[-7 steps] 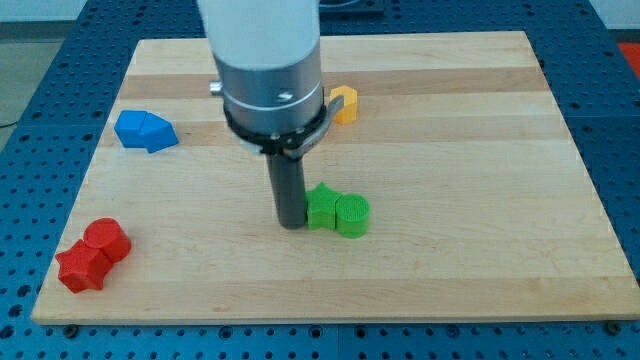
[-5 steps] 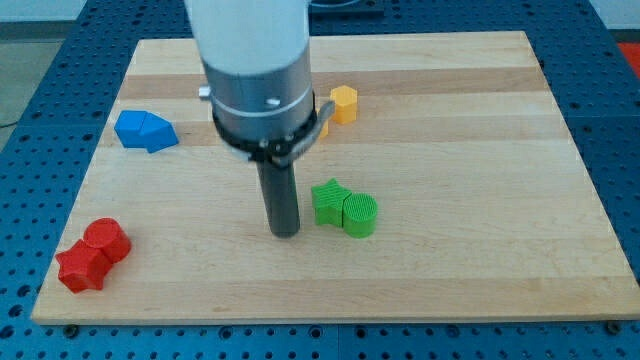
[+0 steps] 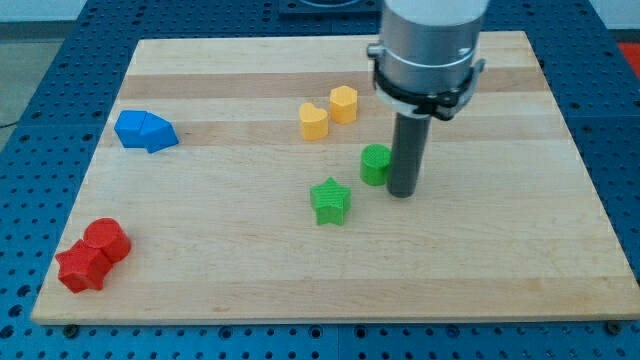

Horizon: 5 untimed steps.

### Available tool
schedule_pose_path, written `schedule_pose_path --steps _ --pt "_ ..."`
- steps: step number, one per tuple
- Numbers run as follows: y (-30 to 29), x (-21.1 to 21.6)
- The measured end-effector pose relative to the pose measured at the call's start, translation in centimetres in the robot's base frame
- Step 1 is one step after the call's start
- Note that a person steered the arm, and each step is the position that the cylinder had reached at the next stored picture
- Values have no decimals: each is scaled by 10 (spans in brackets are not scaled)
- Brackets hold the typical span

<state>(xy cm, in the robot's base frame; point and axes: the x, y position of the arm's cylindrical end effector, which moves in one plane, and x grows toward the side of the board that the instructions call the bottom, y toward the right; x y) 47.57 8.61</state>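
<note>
My tip (image 3: 402,192) rests on the wooden board (image 3: 500,250) right of centre. It touches or nearly touches the right side of the green cylinder (image 3: 375,165). The green star (image 3: 330,201) lies apart from it, lower and to the left. Above and left of the tip sit a yellow heart-shaped block (image 3: 313,121) and a yellow hexagonal block (image 3: 344,103), close together.
Two blue blocks (image 3: 145,131) lie joined at the board's upper left. Two red blocks (image 3: 93,254) sit together at the lower left corner. The board rests on a blue perforated table (image 3: 30,110).
The rod has swung from the left of the green pair to the right side. The green cylinder now lies up and right, separated from the green star. The yellow heart is uncovered.
</note>
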Motion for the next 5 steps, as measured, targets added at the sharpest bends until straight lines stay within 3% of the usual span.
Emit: schedule_pose_path --steps 1,2,4,5 --pt "4 -28" --pt "-3 -29" --pt "-7 19" --pt "-47 18"
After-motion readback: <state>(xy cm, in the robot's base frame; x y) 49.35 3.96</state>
